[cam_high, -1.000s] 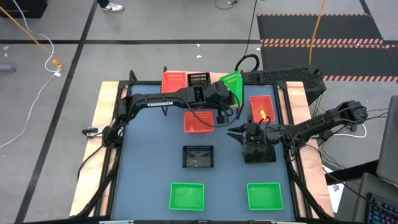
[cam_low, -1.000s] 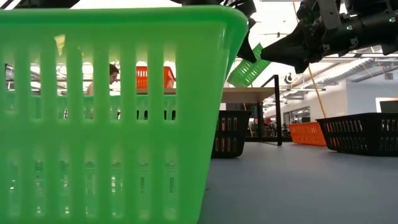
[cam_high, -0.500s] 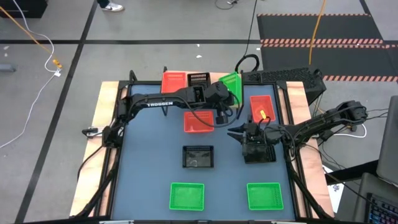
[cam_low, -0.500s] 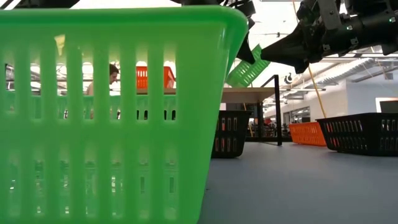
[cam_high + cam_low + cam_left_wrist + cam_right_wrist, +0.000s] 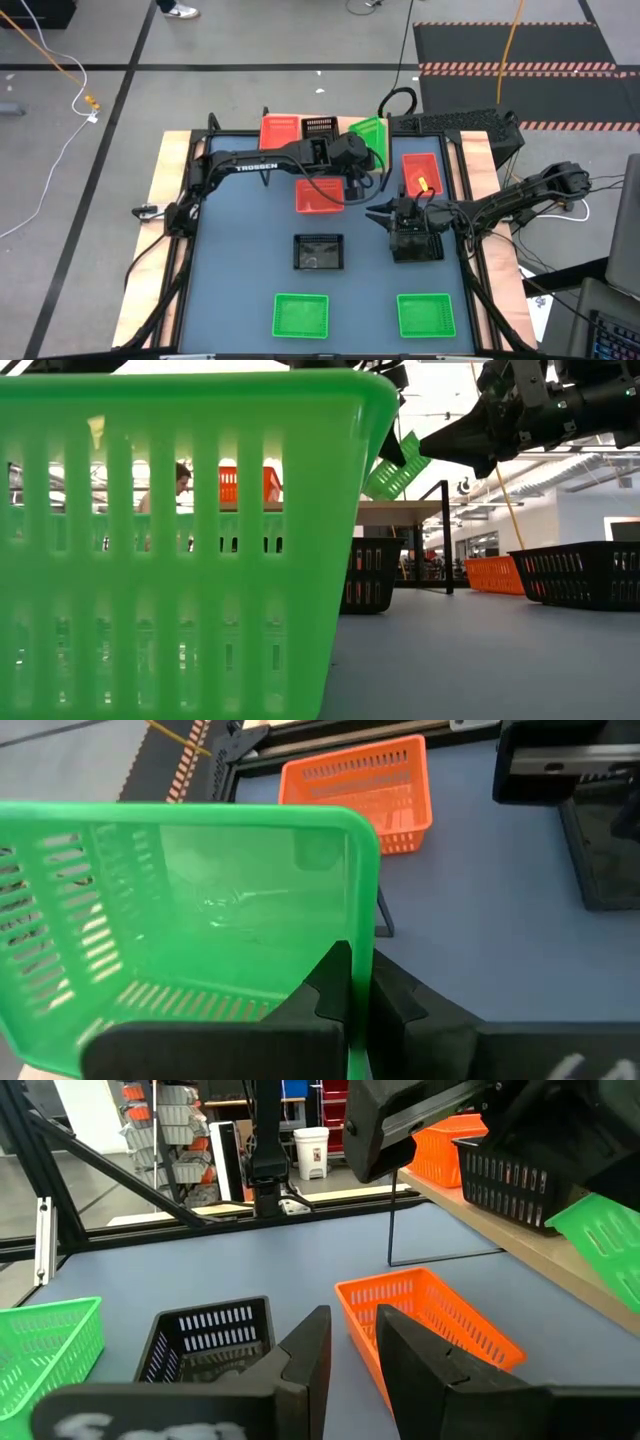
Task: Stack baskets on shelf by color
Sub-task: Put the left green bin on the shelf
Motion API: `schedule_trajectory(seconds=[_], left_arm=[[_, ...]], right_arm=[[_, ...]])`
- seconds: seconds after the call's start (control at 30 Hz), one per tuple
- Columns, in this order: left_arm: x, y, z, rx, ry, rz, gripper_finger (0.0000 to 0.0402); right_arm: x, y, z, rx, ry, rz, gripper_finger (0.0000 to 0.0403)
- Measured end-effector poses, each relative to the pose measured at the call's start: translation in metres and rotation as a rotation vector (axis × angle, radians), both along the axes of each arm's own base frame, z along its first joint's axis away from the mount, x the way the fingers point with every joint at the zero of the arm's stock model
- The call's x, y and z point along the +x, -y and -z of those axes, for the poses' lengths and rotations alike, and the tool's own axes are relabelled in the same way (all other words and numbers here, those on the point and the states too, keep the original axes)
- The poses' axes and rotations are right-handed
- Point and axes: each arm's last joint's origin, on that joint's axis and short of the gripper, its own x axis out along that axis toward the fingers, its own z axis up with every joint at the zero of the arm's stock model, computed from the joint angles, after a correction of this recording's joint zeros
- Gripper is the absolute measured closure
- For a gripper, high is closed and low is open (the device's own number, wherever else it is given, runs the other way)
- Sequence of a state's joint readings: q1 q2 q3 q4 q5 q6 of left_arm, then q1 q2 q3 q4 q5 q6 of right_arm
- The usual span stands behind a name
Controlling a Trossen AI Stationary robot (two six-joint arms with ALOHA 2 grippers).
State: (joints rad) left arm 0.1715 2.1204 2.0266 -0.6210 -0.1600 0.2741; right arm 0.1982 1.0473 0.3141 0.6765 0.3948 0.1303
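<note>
1. Two baskets already sit on the shelf point(image 5: 300, 118): a red one point(image 5: 279, 131) and, just beside it, a black one point(image 5: 319, 127). Neither carries a second basket, so judge the task as barely begun.
2. Your left hand point(image 5: 362, 152) is clenched on the rim of a green basket point(image 5: 369, 135), holding it tilted in the air over the shelf's free end, beside the black one. Judge this as the third placement, not yet set down.
3. Your right hand point(image 5: 382, 214) waits over the surface point(image 5: 240, 260) with its fingers slightly parted and nothing between them; a black basket point(image 5: 415, 240) lies under that arm.
4. Six baskets remain on the surface: two red point(image 5: 320, 195) point(image 5: 421, 172), two black, including the centre one point(image 5: 318, 251), and two green point(image 5: 300, 314) point(image 5: 426, 314).
5. All baskets are shallow rectangular trays of thin plastic with slotted walls, rolled rims and rounded corners. The shelf is a light wood plank on thin black legs.
</note>
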Motion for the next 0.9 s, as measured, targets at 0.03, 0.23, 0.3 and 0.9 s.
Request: schedule_trajectory(seconds=[0.03,0.23,0.3,0.9], left_arm=[[-0.0003,0.0001,0.0004,-0.001,-0.005,0.0,0.0395],[-0.0029,0.0006,0.0024,-0.017,-0.036,-0.009,0.0382],[-0.003,0.0005,0.0036,-0.018,-0.043,-0.009,0.0385],[-0.0023,-0.0057,0.0002,0.035,-0.014,-0.07,0.0324]], right_arm=[[0.0,0.0,0.0,0.0,0.0,-0.001,0.0323],[0.0,-0.0001,0.0,0.0,0.0,-0.002,0.0323],[0.0,-0.0001,0.0,0.0,0.0,-0.002,0.0323],[0.0,-0.0001,-0.0001,0.0,0.0,-0.003,0.0323]])
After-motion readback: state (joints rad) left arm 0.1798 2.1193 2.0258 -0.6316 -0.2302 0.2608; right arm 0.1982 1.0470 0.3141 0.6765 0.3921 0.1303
